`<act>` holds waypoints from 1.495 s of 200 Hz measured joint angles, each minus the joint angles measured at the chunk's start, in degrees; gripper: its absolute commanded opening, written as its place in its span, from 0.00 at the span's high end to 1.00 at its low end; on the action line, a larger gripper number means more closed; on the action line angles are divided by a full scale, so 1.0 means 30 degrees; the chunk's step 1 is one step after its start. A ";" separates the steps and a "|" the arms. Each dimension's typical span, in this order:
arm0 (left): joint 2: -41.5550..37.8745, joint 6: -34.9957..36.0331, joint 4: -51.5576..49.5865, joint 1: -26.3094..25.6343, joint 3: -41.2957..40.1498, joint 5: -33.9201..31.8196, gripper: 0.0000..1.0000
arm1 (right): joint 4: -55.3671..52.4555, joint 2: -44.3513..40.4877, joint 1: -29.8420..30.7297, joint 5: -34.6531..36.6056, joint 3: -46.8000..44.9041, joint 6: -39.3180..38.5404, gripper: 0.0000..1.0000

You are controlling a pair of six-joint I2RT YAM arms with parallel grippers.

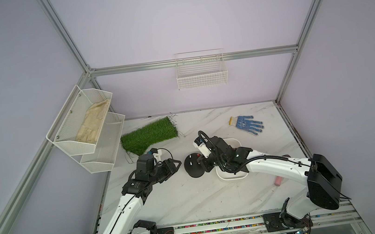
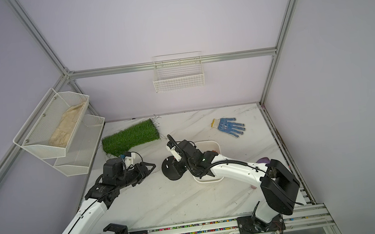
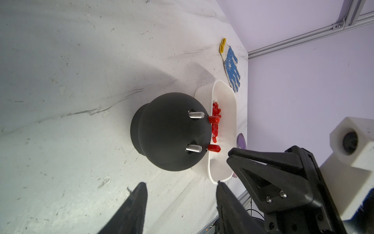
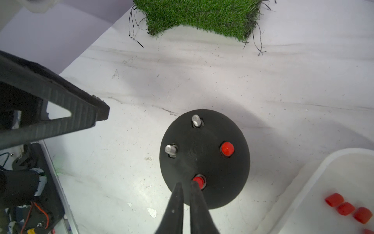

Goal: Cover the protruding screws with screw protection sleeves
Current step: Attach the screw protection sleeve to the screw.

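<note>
Right gripper [image 4: 186, 184] closed, empty, tips beside fitted sleeve [image 4: 198, 180] (two screws [image 4: 196, 120] bare). Left gripper [image 3: 180, 185] parted, empty, near base [image 3: 168, 131].

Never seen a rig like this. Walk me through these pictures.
Two robot arms stand at a marble table. Two pictures look down from overhead; the other two come from a camera on each arm's wrist. On the table: a black dome with four screws, a white tray of loose red caps, a grass mat and a glove. Two screws already wear caps; two are bare. The right claw is shut, its tips right by one capped screw, holding nothing I can see. The left claw is open and empty, off to the dome's side.
</note>
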 measured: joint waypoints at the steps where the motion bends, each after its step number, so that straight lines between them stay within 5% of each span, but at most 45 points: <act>1: 0.0000 0.0000 0.0007 0.0000 0.0000 0.0000 0.44 | 0.0000 0.0000 0.0000 0.0000 0.0000 -0.0029 0.91; 299: -0.0175 -0.0044 0.0138 0.0000 -0.0335 0.0000 0.44 | 0.0291 0.0284 -0.0015 -0.0423 -0.0131 0.0517 0.91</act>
